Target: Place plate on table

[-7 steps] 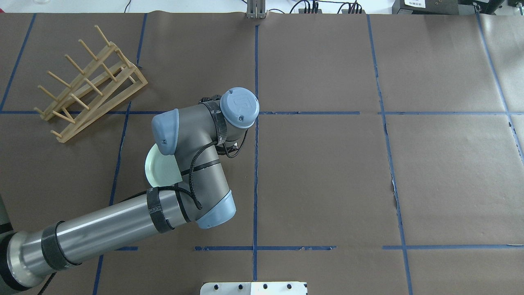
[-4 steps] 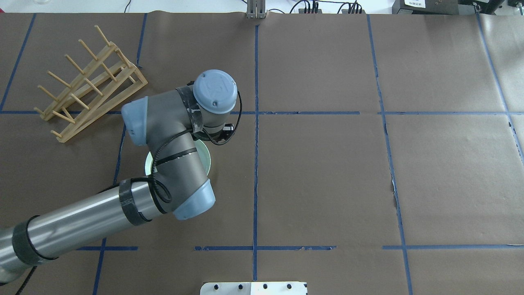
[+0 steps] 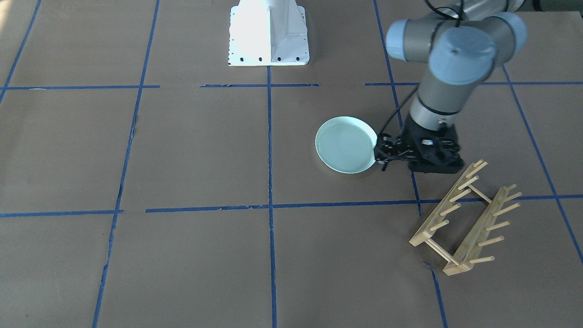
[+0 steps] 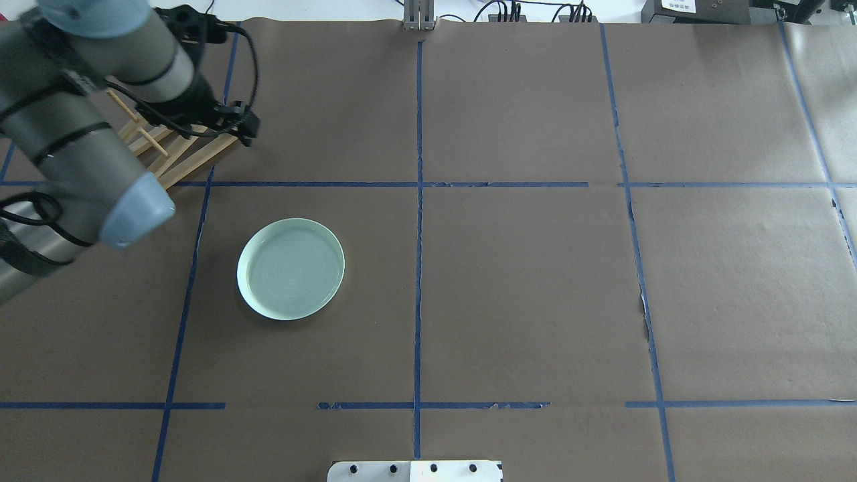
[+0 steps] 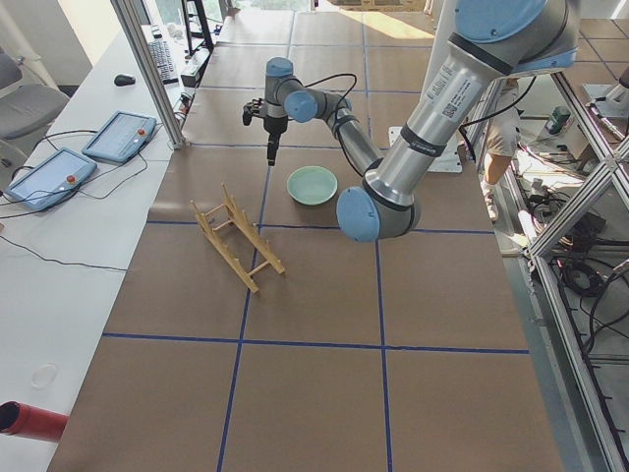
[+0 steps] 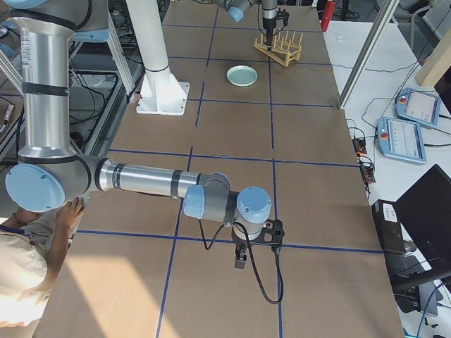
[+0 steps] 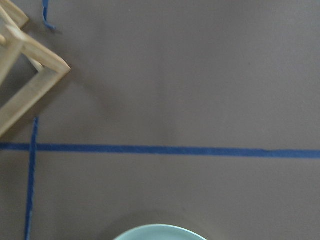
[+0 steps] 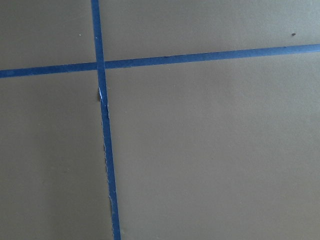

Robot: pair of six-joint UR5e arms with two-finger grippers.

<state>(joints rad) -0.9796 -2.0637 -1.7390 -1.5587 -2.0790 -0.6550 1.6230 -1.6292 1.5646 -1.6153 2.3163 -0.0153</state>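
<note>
The pale mint-green plate (image 4: 290, 268) lies flat on the brown paper table (image 4: 522, 281), left of the middle tape line, with nothing touching it in the overhead view. There my left gripper (image 4: 244, 127) is well beyond the plate, above the near end of the wooden rack (image 4: 181, 150). In the front view the left gripper (image 3: 380, 155) is at the plate's (image 3: 346, 145) rim, jaws apart. The left wrist view shows the plate's edge (image 7: 160, 232) and part of the rack, but no fingers. My right gripper (image 6: 239, 257) shows only in the right side view; I cannot tell its state.
The wooden peg rack (image 3: 464, 218) stands with its pegs up at the far left of the table. The white robot base (image 3: 268, 34) stands at the near edge. Cables and boxes line the far edge (image 4: 535, 10).
My left arm, which hung over the plate and hid most of it, has swung away to the far left over the rack. The plate has stayed in place, now fully uncovered.
</note>
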